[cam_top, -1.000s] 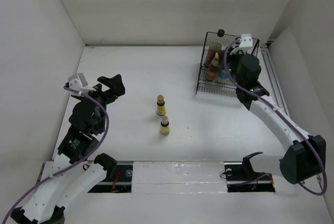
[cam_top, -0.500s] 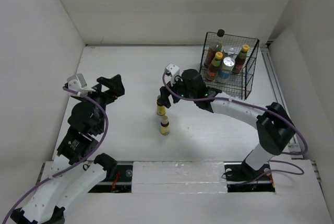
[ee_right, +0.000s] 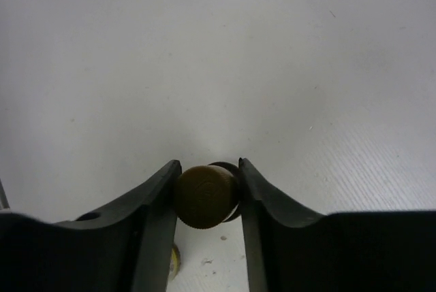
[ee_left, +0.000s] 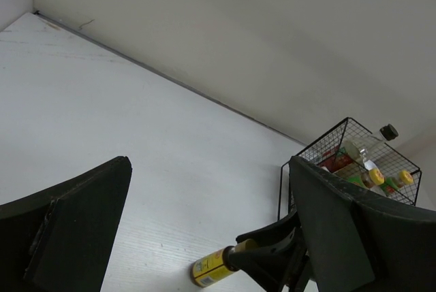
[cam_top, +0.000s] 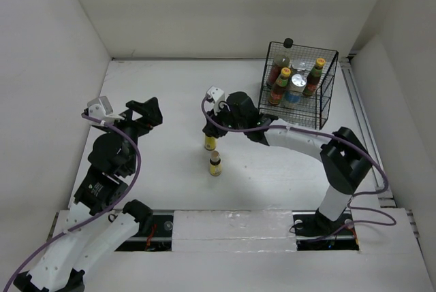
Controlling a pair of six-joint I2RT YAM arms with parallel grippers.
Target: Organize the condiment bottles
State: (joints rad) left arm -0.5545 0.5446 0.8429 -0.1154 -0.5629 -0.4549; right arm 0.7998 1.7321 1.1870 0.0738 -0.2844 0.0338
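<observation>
The farther yellow bottle (cam_top: 211, 144), upright, is clenched by its cap (ee_right: 206, 195) beneath the right tool (ee_right: 208, 168); the basket (cam_top: 328, 101) lies toward the surface's (cam_top: 170, 94) far right corner.

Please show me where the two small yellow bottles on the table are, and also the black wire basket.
Farther yellow bottle (cam_top: 210, 144): top external view, on its yellow body below the gripper.
Nearer yellow bottle (cam_top: 215, 167): top external view, on its yellow body.
Wire basket (cam_top: 310, 47): top external view, on its back rim.
</observation>
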